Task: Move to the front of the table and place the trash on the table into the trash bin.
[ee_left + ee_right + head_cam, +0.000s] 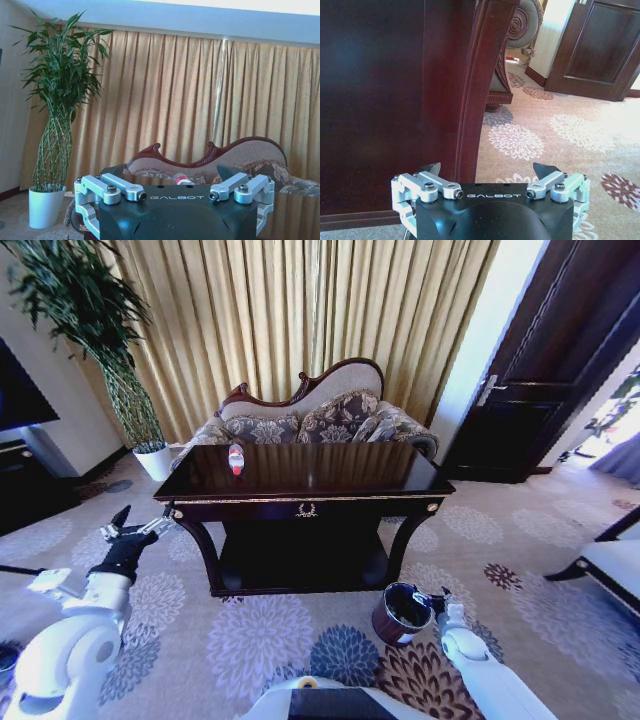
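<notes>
The large dark glossy wooden table [320, 485] stands before a carved patterned sofa [320, 422], with a clear plastic bottle [236, 459] on its left part. The small round dark bucket [403, 612] sits on the floral carpet [250, 635] by the table's front right leg (just beside the right gripper [437, 602]). A potted plant in a white pot [152, 460] stands behind the table's left end.
</notes>
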Available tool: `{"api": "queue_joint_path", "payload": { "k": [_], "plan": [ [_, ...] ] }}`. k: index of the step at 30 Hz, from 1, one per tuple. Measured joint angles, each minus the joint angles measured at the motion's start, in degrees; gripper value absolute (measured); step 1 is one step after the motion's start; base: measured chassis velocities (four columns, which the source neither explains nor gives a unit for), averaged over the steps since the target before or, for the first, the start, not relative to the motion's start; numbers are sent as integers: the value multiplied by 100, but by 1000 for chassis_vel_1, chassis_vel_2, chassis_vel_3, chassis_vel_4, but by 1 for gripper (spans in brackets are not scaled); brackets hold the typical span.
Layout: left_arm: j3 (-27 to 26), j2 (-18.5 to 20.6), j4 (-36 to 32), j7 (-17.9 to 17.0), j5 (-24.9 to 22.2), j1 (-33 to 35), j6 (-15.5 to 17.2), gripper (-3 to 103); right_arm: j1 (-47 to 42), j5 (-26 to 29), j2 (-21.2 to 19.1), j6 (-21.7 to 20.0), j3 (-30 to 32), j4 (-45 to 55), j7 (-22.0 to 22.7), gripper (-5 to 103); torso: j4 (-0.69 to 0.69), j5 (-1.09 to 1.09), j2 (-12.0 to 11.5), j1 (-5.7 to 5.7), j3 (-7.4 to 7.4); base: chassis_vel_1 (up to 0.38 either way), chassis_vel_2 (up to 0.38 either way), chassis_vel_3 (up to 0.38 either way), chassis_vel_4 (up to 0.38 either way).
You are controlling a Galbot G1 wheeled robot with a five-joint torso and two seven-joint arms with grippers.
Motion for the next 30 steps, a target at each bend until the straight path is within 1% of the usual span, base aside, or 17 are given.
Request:
{"api": "queue_joint_path", "payload": {
  "k": [13, 16, 18, 20, 21, 23, 24, 25, 26, 27, 28, 30],
  "plan": [
    [-4, 6, 13, -4, -3, -13, 0, 100, -7, -28, -2, -20, 33, 47, -7, 100, 0, 0, 0, 0, 0, 0, 0, 0, 0],
    [-7, 8, 13, -6, -5, -15, 0, 100, -87, -56, -12, -127, 155, 263, -6, 100, -1, 1, 0, 0, 0, 0, 0, 0, 0],
    [-9, 12, 13, -8, -8, -21, 0, 100, -180, -13, -59, -239, 306, 585, -6, 100, 0, 1, 0, 0, 0, 0, 0, 0, 0],
    [-10, 14, 14, -13, -11, -29, -1, 100, -356, 105, -130, -394, 579, 1247, -6, 100, -1, 1, 0, 0, 0, 0, 0, 0, 0],
    [-10, 14, 14, -13, -11, -29, -1, 100, -356, 105, -130, -394, 579, 1247, -6, 100, -1, 1, 0, 0, 0, 0, 0, 0, 0],
    [-9, 15, 15, -20, -13, -35, -1, 100, -573, 322, -206, -607, 889, 2020, -6, 100, 1, -3, 0, 0, 0, 0, 0, 0, 0],
    [-9, 15, 15, -20, -13, -35, -1, 100, -573, 322, -206, -607, 889, 2020, -6, 100, 1, -3, 0, 0, 0, 0, 0, 0, 0],
    [-4, 15, 10, -22, -14, -43, -1, 100, -754, 402, -225, -721, 1122, 2583, -7, 100, 1, -1, 0, 0, 0, 0, 0, 0, 0],
    [1, 12, 2, -20, -15, -48, -1, 100, -876, 426, -229, -769, 1255, 2883, -6, 100, 1, -2, 0, 0, 0, 0, 0, 0, 0],
    [1, 12, 2, -20, -15, -48, -1, 100, -876, 426, -229, -769, 1255, 2883, -6, 100, 1, -2, 0, 0, 0, 0, 0, 0, 0],
    [11, 10, -2, -21, -16, -51, 1, 100, -1059, 487, -228, -864, 1424, 3335, -7, 100, -2, -1, 0, 0, 0, 0, 0, 0, 0],
    [31, 3, -3, -19, -15, -57, 2, 100, -1307, 607, -220, -1015, 1644, 4030, -7, 100, -1, -1, 0, 0, 0, 0, 0, 0, 0]
  ]
}}
